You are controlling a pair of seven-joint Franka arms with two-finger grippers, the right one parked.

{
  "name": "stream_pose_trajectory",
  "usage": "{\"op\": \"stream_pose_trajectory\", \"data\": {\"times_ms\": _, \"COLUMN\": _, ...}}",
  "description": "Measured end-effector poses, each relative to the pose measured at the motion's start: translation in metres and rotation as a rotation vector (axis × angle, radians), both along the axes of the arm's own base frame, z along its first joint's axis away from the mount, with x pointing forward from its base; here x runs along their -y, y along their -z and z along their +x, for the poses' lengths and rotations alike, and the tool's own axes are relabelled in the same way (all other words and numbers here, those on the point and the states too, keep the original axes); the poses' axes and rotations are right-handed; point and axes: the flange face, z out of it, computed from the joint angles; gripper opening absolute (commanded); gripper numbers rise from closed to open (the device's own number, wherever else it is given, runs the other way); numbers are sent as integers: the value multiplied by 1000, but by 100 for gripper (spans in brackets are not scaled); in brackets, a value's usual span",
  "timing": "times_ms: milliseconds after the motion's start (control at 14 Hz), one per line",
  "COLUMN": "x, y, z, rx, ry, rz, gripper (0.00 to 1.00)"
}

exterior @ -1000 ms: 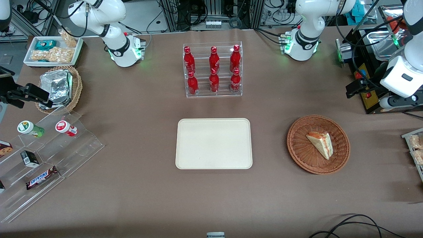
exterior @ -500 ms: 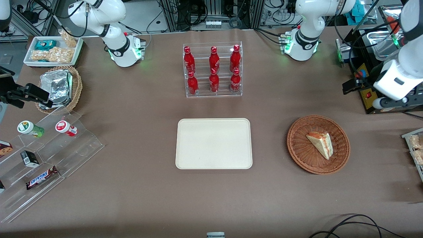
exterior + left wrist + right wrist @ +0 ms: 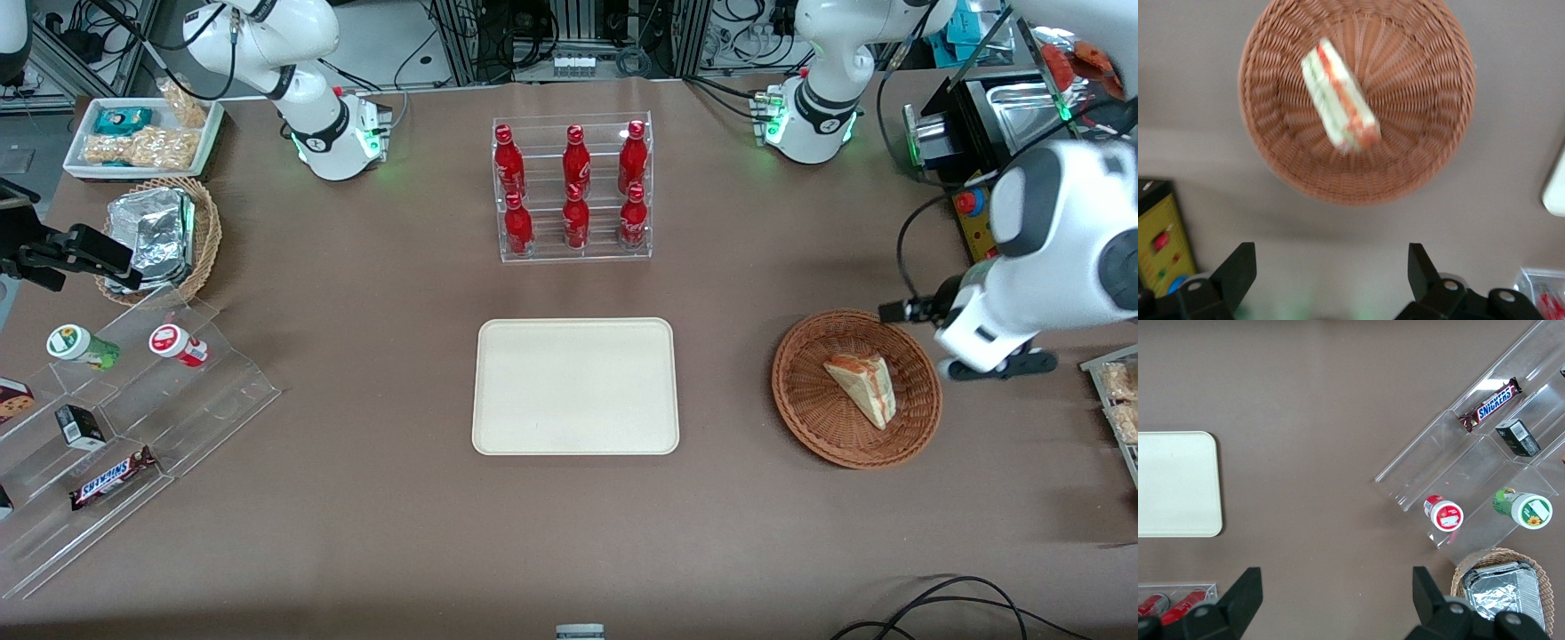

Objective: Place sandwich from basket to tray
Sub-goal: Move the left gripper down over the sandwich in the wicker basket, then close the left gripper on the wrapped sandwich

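Note:
The sandwich (image 3: 862, 387), a pale wedge with red-orange and green filling, lies in the reddish-brown wicker basket (image 3: 805, 391). The cream tray (image 3: 574, 386) sits bare at the table's middle, toward the parked arm's end from the basket. My left gripper (image 3: 1000, 366) hangs above the table just outside the basket's rim, on the working arm's side. In the left wrist view the sandwich (image 3: 1339, 95) and basket (image 3: 1418, 133) lie ahead of the gripper (image 3: 1330, 267), whose fingers (image 3: 1238, 267) stand wide apart and hold nothing. A tray corner (image 3: 1555, 193) shows there too.
A clear rack of red bottles (image 3: 573, 187) stands farther from the camera than the tray. A yellow control box (image 3: 973, 227) and snack packs (image 3: 1120, 400) are near the working arm. An acrylic snack shelf (image 3: 133, 418) and a foil-filled basket (image 3: 160, 236) lie toward the parked arm's end.
My left arm has swung down and nearer to the front camera, bringing the gripper from beside the yellow box to the basket's rim. The sandwich has not moved.

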Motion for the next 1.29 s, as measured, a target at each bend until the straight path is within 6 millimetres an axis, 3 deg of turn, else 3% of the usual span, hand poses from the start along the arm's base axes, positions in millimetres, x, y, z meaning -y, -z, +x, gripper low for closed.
{"op": "stream_pose_trajectory", "data": {"times_ms": 214, "x": -6, "y": 52, "z": -4, "rx": 48, "ry": -128, "rz": 21, "gripper": 100}}
{"op": "stream_pose_trajectory", "data": {"times_ms": 500, "x": -4, "y": 74, "z": -2, "rx": 145, "ry": -529, "rz": 83, "gripper": 100}}
{"op": "stream_pose_trajectory", "data": {"times_ms": 643, "x": -2, "y": 99, "z": -4, "rx": 184, "ry": -646, "rz": 85, "gripper": 100}}
{"op": "stream_pose_trajectory", "data": {"times_ms": 714, "x": -2, "y": 114, "z": -6, "rx": 193, "ry": -670, "rz": 83, "gripper": 94}}
{"op": "stream_pose_trajectory", "data": {"times_ms": 786, "x": -3, "y": 129, "z": -9, "rx": 193, "ry": -690, "rz": 82, "gripper": 64}}
{"op": "stream_pose_trajectory", "data": {"times_ms": 857, "x": -3, "y": 141, "z": -11, "rx": 185, "ry": -709, "rz": 87, "gripper": 21}}
{"op": "stream_pose_trajectory", "data": {"times_ms": 929, "x": -3, "y": 151, "z": -12, "rx": 176, "ry": -724, "rz": 91, "gripper": 7}}
{"op": "stream_pose_trajectory", "data": {"times_ms": 1071, "x": -3, "y": 156, "z": -11, "rx": 171, "ry": -731, "rz": 93, "gripper": 0}}
{"op": "stream_pose_trajectory", "data": {"times_ms": 1286, "x": -4, "y": 137, "z": -6, "rx": 162, "ry": -730, "rz": 101, "gripper": 0}}
